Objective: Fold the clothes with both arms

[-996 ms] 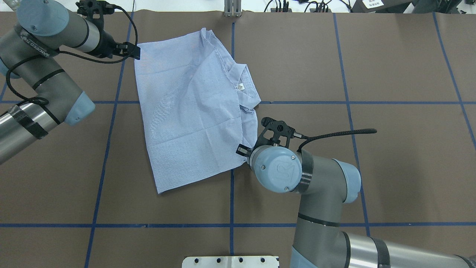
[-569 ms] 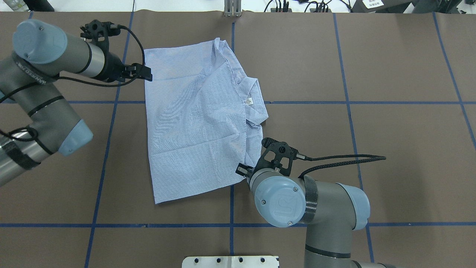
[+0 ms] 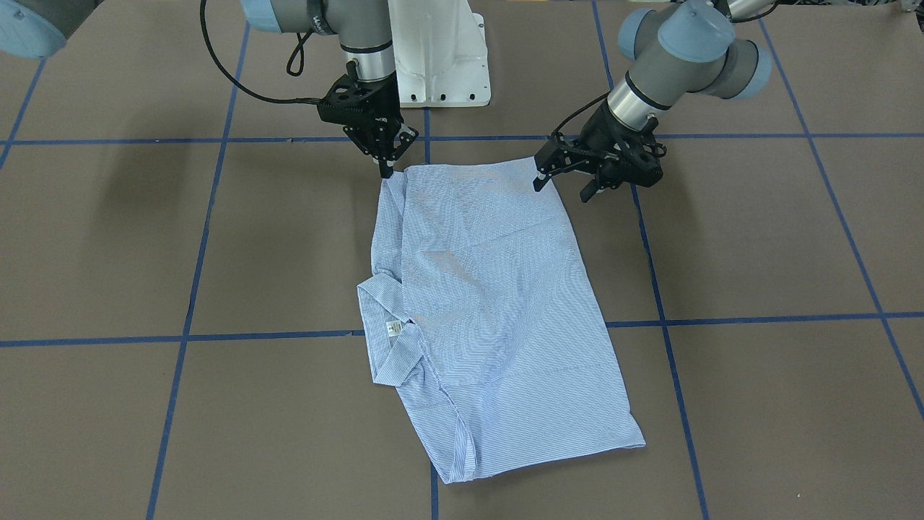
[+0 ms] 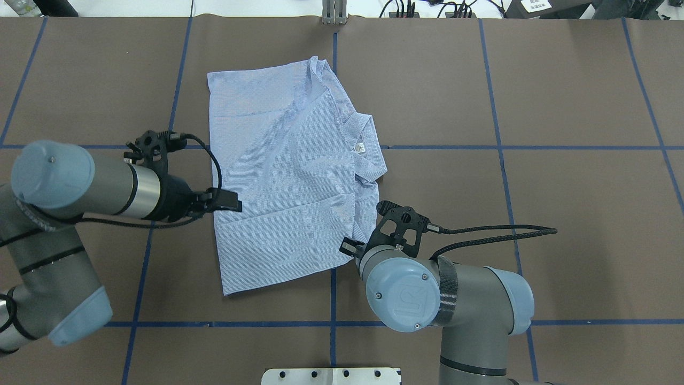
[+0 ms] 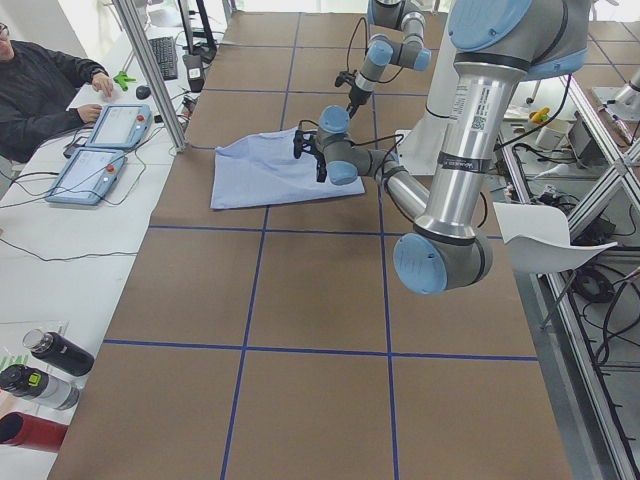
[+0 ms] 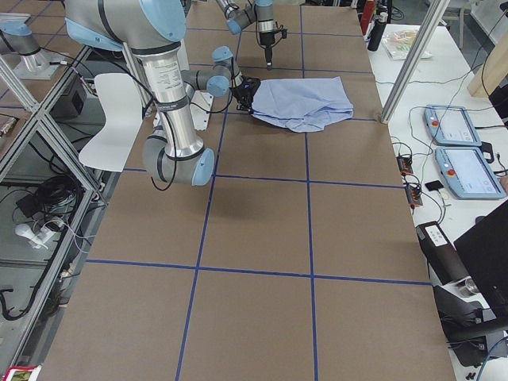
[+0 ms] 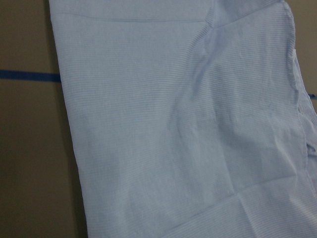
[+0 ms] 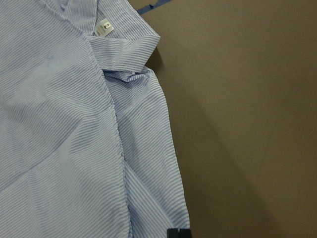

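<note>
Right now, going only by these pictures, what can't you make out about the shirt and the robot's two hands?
- Right hand: how much of the shirt corner it pinches. In the overhead view its own wrist covers the fingers; in the front view they are shut on the corner, but the cloth between them doesn't show.
- Shirt's underside: hidden in every view by its own cloth.
- Label: print too small in the overhead view.
- Left hand: the left wrist view shows only cloth and table, fingers out of frame.

Brown table (image 4: pixel 588 256), blue tape grid (image 4: pixel 534 147); folded striped shirt (image 4: pixel 283 176) lying with one corner held up
</note>
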Available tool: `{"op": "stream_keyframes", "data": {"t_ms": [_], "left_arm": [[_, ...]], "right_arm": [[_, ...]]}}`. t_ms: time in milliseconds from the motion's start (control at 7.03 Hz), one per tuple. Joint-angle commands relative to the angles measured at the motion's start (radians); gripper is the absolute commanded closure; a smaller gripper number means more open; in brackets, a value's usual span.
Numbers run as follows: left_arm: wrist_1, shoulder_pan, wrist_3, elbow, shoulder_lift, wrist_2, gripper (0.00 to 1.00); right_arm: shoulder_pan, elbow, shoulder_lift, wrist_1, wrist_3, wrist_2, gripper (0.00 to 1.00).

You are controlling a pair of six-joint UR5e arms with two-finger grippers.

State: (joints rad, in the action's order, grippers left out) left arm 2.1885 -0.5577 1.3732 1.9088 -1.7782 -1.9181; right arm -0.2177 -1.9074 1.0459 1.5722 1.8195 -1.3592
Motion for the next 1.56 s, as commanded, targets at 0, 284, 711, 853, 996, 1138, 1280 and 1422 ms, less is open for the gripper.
{"op": "stream_keyframes", "data": {"t_ms": [0, 284, 711, 853, 996, 1138, 1280, 1422], "left_arm": [[-0.003, 0.163, 0.216, 0.058, 0.092, 0.175, 0.0], [-0.047, 0.222, 0.28, 0.052, 0.091, 0.258, 0.08], [-0.067, 0.269, 0.293, 0.045, 0.08, 0.261, 0.47], [-0.09, 0.275, 0.293, 0.044, 0.065, 0.261, 0.47], [-0.107, 0.279, 0.293, 0.045, 0.059, 0.258, 0.47], [-0.107, 0.289, 0.293, 0.045, 0.059, 0.26, 0.47], [-0.117, 0.292, 0.293, 0.045, 0.059, 0.26, 0.47], [-0.125, 0.297, 0.293, 0.044, 0.057, 0.26, 0.47]], "right_arm": [[-0.002, -0.002, 0.0, 0.0, 0.0, 0.0, 1.0], [-0.002, -0.005, 0.0, 0.0, 0.0, 0.0, 1.0], [-0.005, -0.024, 0.006, 0.0, 0.0, 0.0, 1.0], [-0.003, -0.022, 0.006, 0.0, 0.0, 0.0, 1.0], [-0.003, -0.024, 0.006, 0.0, 0.0, 0.0, 1.0], [-0.003, -0.024, 0.009, 0.0, 0.0, 0.0, 1.0], [-0.003, -0.024, 0.012, 0.0, 0.0, 0.0, 1.0], [-0.003, -0.024, 0.013, 0.0, 0.0, 0.0, 1.0]]}}
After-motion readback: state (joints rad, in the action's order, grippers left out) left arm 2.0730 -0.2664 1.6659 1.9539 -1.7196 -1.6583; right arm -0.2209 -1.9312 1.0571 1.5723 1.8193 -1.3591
